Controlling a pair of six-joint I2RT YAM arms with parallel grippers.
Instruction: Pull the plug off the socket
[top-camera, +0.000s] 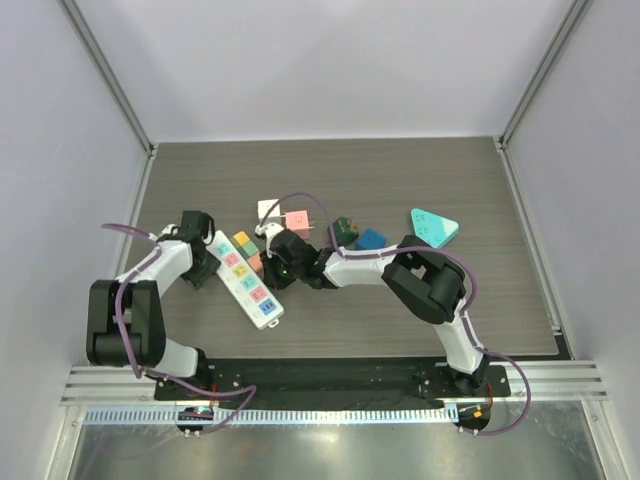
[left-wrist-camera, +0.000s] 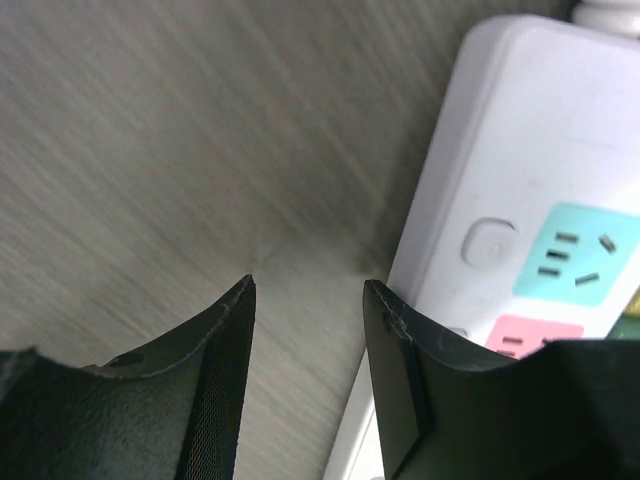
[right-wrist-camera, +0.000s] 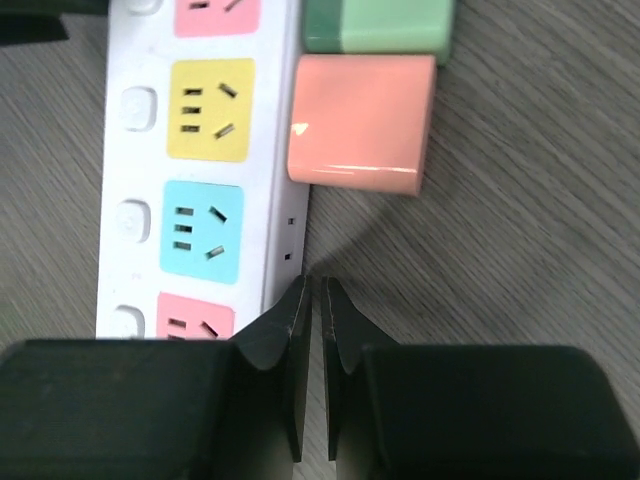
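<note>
Plug adapter in salmon pink (right-wrist-camera: 362, 122) sits flush against the long side of a white power strip (right-wrist-camera: 275, 200) on the grey wood-grain table (right-wrist-camera: 520, 300), with a green plug adapter (right-wrist-camera: 378, 25) just beyond it along the same edge. The right wrist view does not show whether the pink block's prongs are seated in the strip's side or whether it merely lies against it. The yellow, blue and pink sockets on the strip's top face are empty.

The right end effector (right-wrist-camera: 314, 281) hovers near the pink block with its fingers pressed almost together and nothing between them. The left end effector (left-wrist-camera: 309, 283) is at the strip's other end, parted to a moderate gap and also empty. One of its fingers overlaps the strip's edge and the other is over bare table.

The pink block looks like a light, rigid plastic shell with glossy faces and rounded corners, so it is likely to slip under a shallow pinch. The safest hold appears to be across its two flat opposite sides, well back from the corners. The pull should run straight away from the strip. The strip itself looks light enough to drag along unless the left arm pins it down.
</note>
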